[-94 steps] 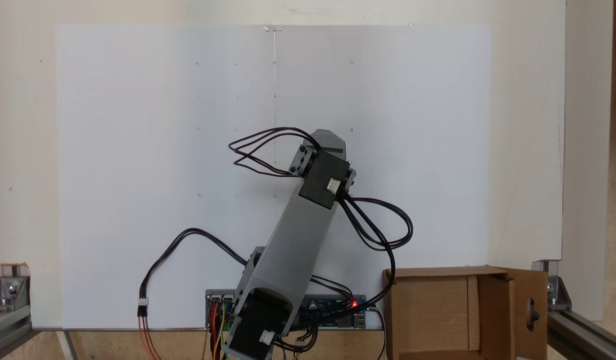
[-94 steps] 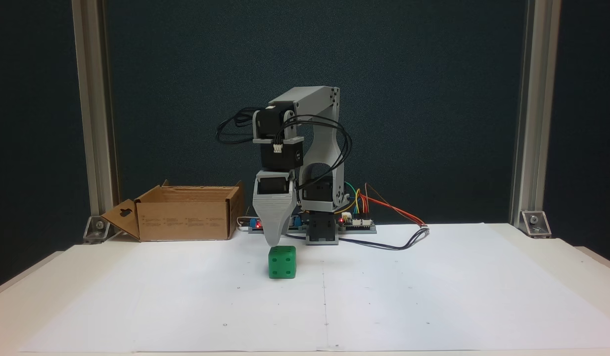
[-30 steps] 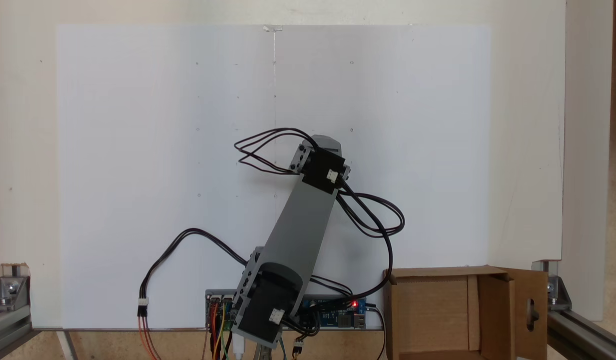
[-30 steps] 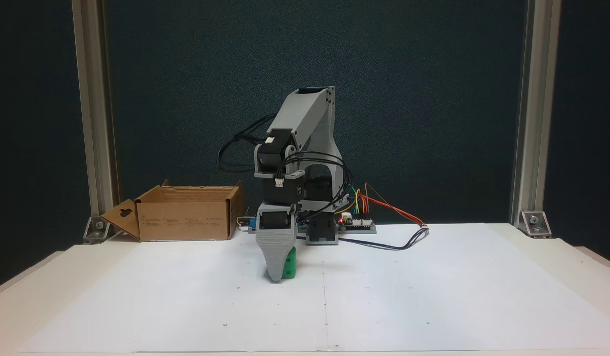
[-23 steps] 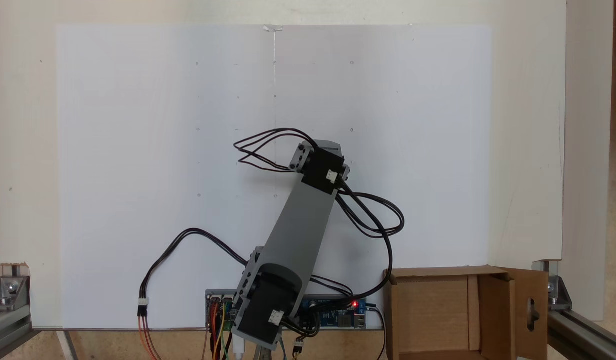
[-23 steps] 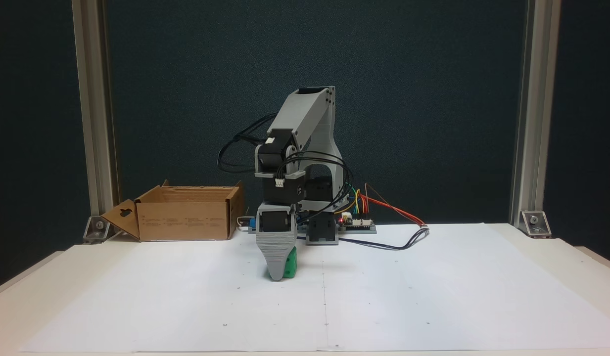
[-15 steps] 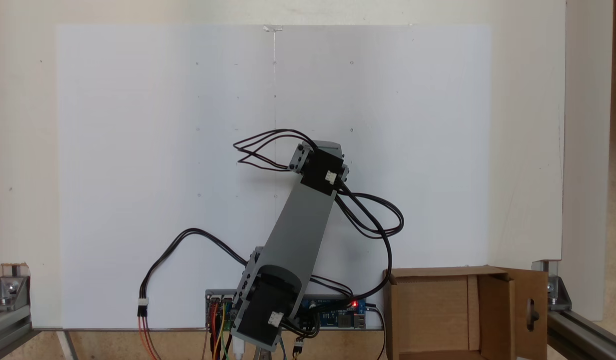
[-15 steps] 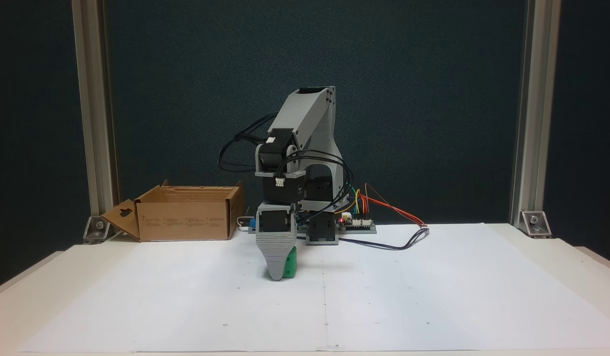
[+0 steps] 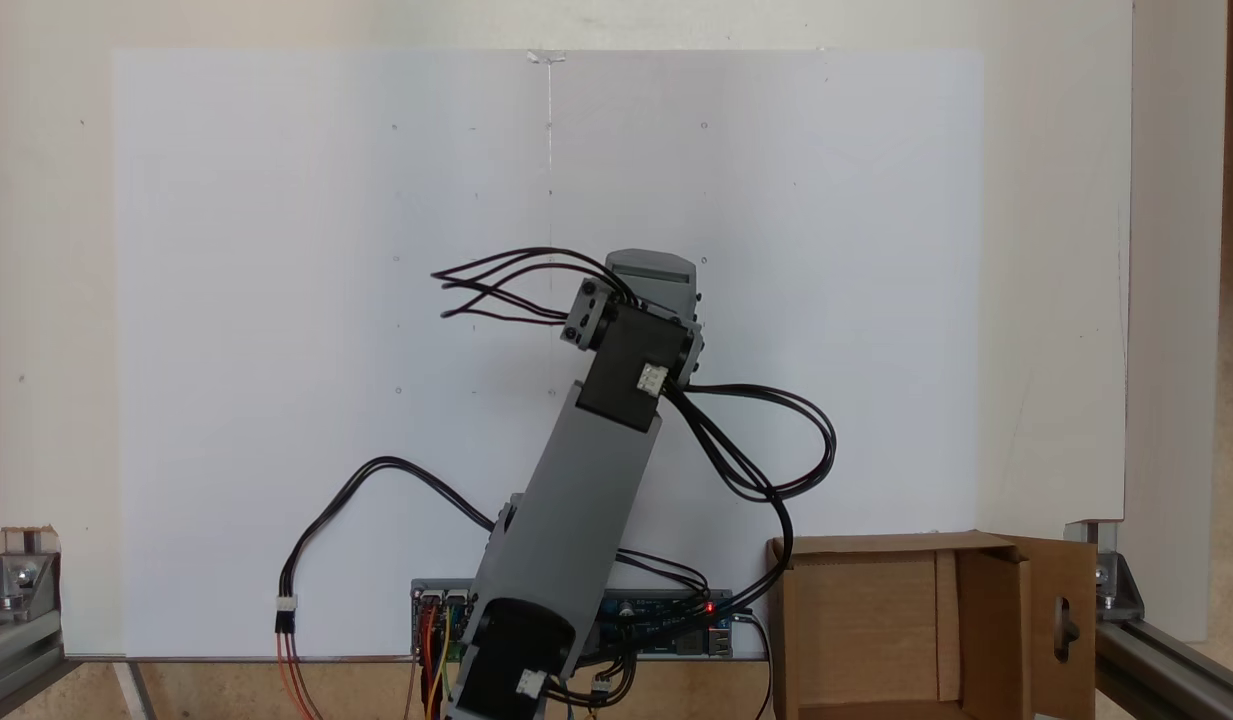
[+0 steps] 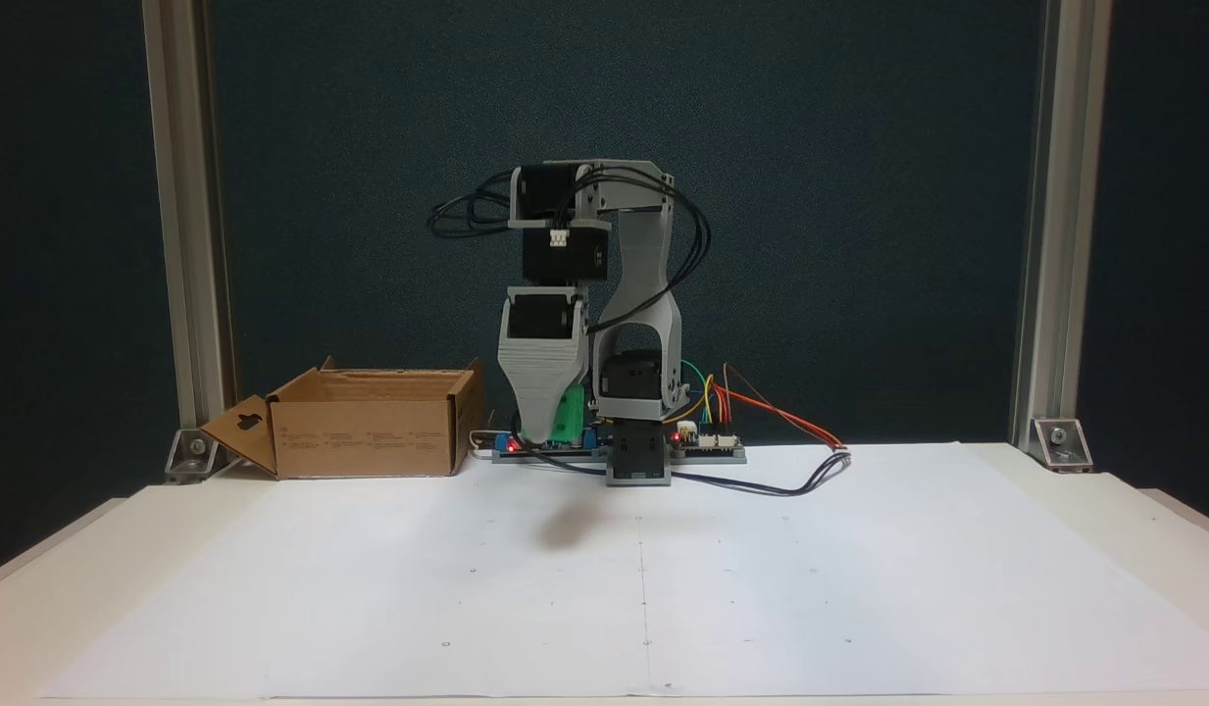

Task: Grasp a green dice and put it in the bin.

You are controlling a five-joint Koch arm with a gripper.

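The tool [image 10: 543,431] hangs above the bench [image 10: 859,588] with the dice [image 10: 565,416] clamped between its jaws, well clear of the white paper, where only a soft shadow lies below it. Only a green sliver of the dice shows at the tool's right edge in the front fixed view. The bin [image 10: 369,422] stands at 9 o'clock from the tool in that view, well apart, its side flap folded outward and mouth open; in the fixed view from above, the bin [image 9: 936,625] lies at about 4 o'clock from the arm's wrist. The next move is likely a swing of the base toward the bin, keeping enough height to pass over its near wall.
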